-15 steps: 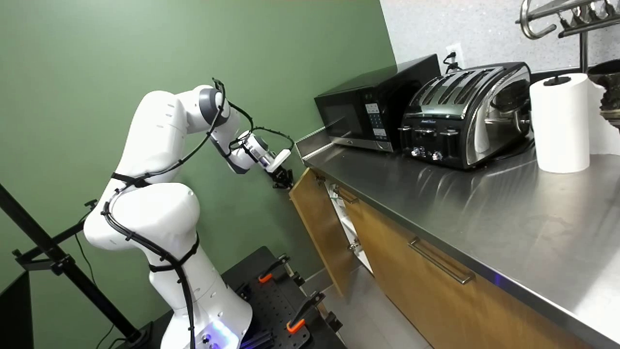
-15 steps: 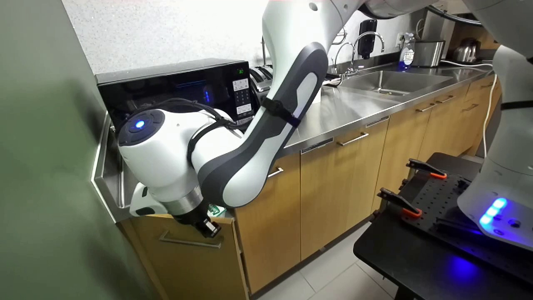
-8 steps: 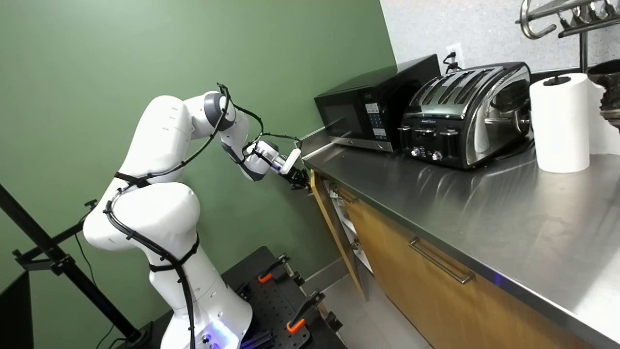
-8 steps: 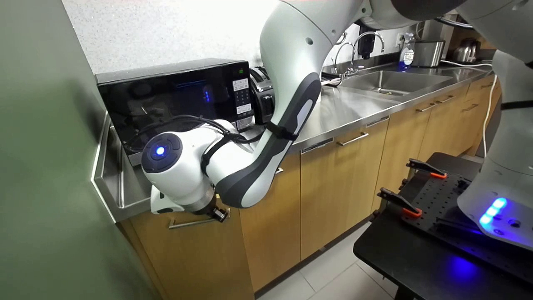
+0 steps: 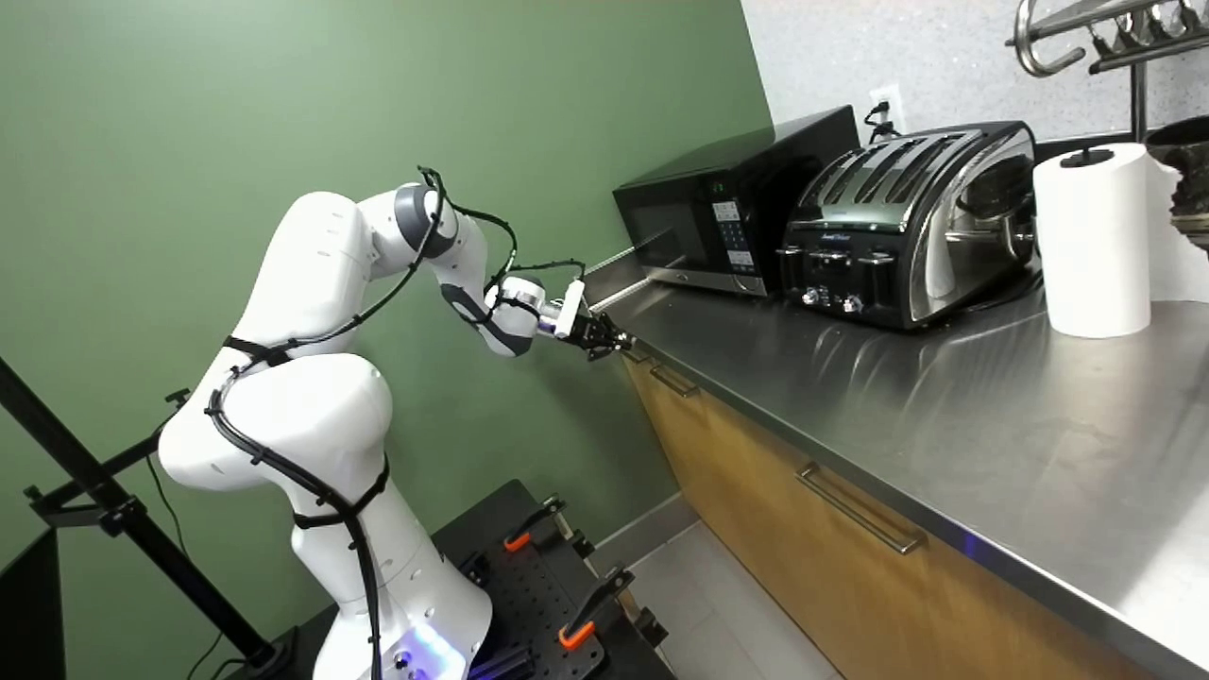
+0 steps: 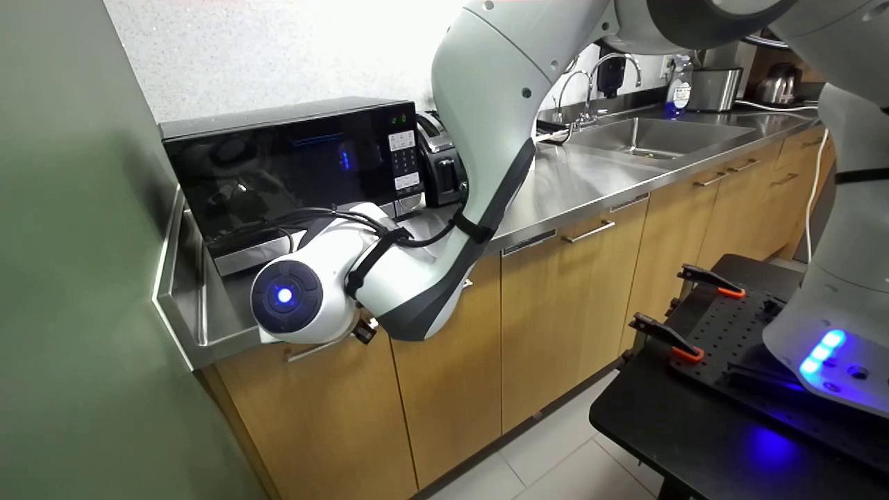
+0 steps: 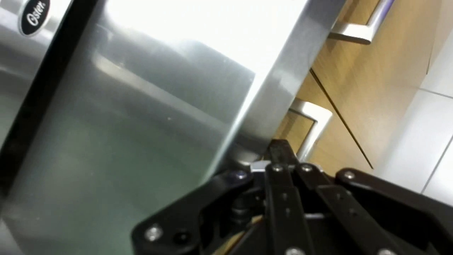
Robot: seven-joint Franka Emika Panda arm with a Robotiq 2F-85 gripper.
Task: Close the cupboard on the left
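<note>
The cupboard door (image 6: 326, 417), plain light-brown wood with a bar handle (image 6: 312, 351), is the leftmost front under the counter. It sits flush with the neighbouring front, with only a thin seam between them. In the wrist view the door (image 7: 339, 148) and its handle (image 7: 316, 118) lie just beyond the fingers. My gripper (image 5: 623, 342) is at the door's top, just below the counter edge. In an exterior view the gripper (image 6: 364, 331) is by the handle's right end. In the wrist view the gripper (image 7: 280, 145) has its fingers together, holding nothing visible. Whether they touch the door is unclear.
The steel counter (image 5: 945, 397) overhangs the fronts. A black microwave (image 6: 292, 160) and a toaster (image 5: 907, 217) stand on it. A green wall (image 6: 69, 278) bounds the cupboard's left side. A longer front with a handle (image 6: 589, 231) is to the right.
The cupboard door has swung from partly open to flush with the fronts. My gripper has moved towards the counter with it, and the white inside of the cupboard no longer shows.
</note>
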